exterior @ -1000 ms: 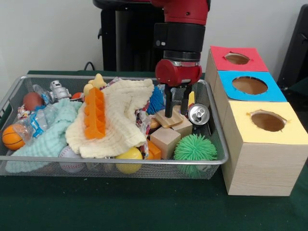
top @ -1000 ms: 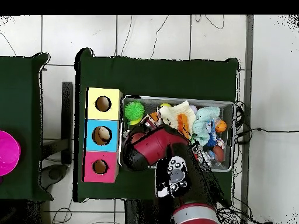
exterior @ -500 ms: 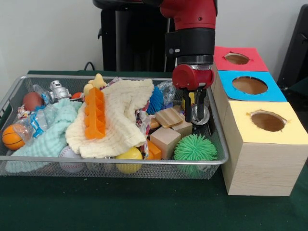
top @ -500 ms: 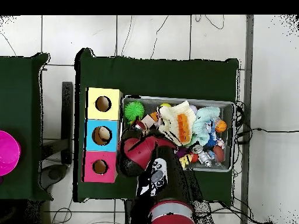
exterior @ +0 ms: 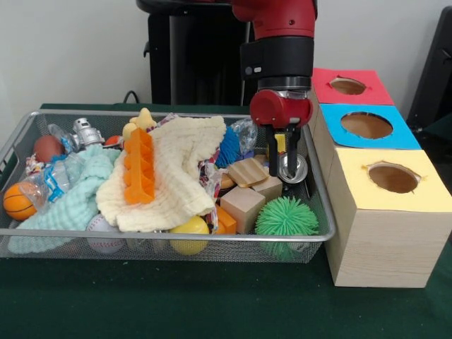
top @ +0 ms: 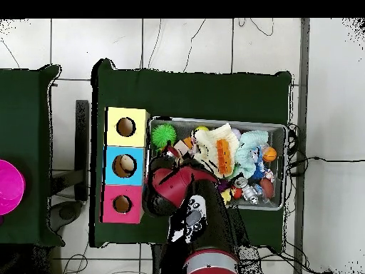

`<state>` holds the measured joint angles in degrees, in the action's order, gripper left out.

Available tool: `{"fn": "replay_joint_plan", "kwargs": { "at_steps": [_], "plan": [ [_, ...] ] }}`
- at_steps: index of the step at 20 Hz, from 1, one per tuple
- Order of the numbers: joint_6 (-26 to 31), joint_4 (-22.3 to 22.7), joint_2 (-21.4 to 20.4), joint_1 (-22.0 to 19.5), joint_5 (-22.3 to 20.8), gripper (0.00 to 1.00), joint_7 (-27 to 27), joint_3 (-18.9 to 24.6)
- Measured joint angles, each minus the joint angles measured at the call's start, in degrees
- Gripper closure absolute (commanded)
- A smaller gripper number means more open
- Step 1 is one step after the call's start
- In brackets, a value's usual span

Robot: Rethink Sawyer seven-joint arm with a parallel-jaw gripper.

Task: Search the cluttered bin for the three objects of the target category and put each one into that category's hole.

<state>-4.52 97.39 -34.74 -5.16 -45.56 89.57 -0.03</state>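
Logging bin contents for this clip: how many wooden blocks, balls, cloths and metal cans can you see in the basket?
Wooden blocks: 3, a flat one, a cube, one behind
Balls: 6, green spiky, blue spiky, yellow, baseball, basketball, reddish-brown
Cloths: 2, cream, mint
Cans: 1
Total: 12

No readable text, label, brand or number on any item. Black-and-white sticker (top: 194, 216) on arm (top: 203, 235) carries a pattern, nothing legible.
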Motion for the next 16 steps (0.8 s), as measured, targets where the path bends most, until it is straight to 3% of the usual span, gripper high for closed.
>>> {"fn": "replay_joint_plan", "kwargs": {
  "at_steps": [10, 16],
  "plan": [
    [1.75, 0.02, -1.88, 0.04, 0.01, 0.0, 0.0, -0.02],
    [2.1, -0.38, -1.63, 2.85, 0.01, 0.0, 0.0, -3.29]
  ]
}}
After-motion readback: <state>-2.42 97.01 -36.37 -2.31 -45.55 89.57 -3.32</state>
